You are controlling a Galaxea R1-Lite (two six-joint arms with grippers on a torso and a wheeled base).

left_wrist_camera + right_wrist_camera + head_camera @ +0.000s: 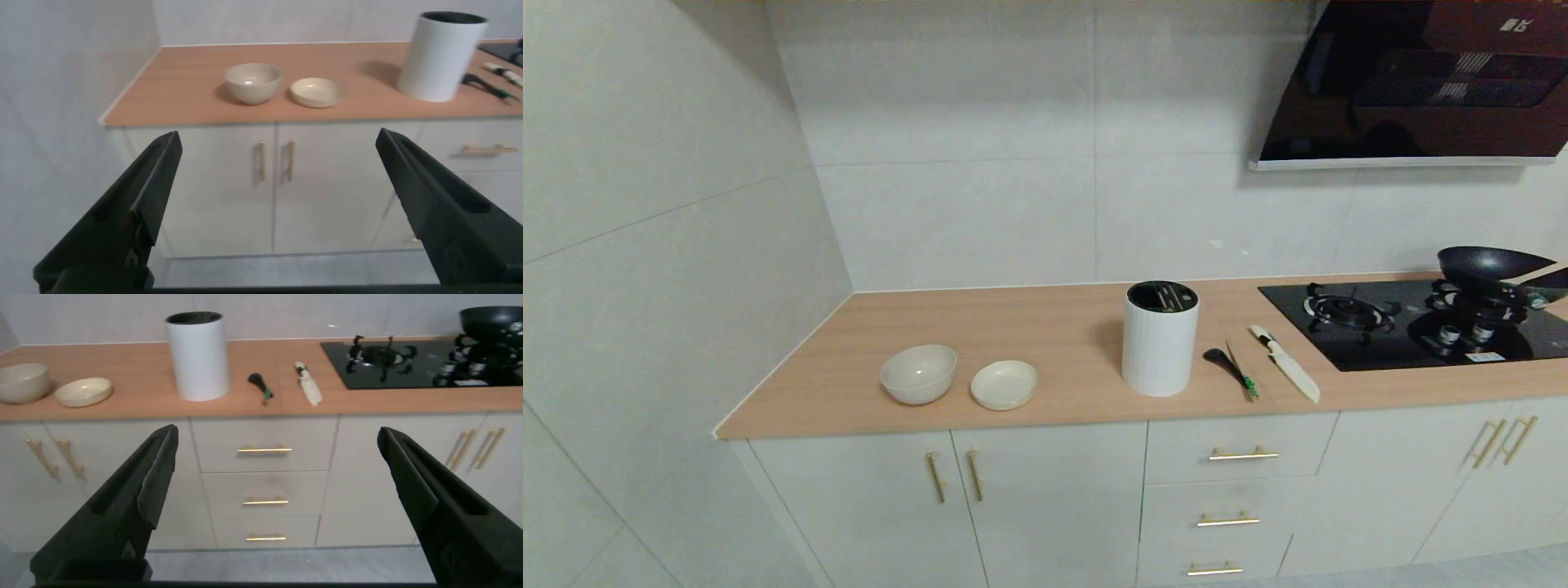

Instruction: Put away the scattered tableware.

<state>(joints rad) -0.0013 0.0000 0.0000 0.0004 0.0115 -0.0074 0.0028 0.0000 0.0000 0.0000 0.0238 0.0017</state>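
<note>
You had the holder standing on the counter. Left of it sat the dish, and farther left the bowl. Just right of it lay the spoon, then the knife. Farthest right of it was the stove, with the wok on top.

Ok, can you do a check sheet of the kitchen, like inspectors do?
Surface: wooden counter, dry and level.
Job's things: bowl and dish side by side, apart; white holder upright; spoon, green-tipped stick and knife lying between holder and stove.
Clutter: nothing seen.
Grippers: left gripper and right gripper both open, holding nothing, out in front of the cabinets.
Cables: nothing seen.
Surroundings: stove with a wok, hood above, tiled walls, drawers shut.
</note>
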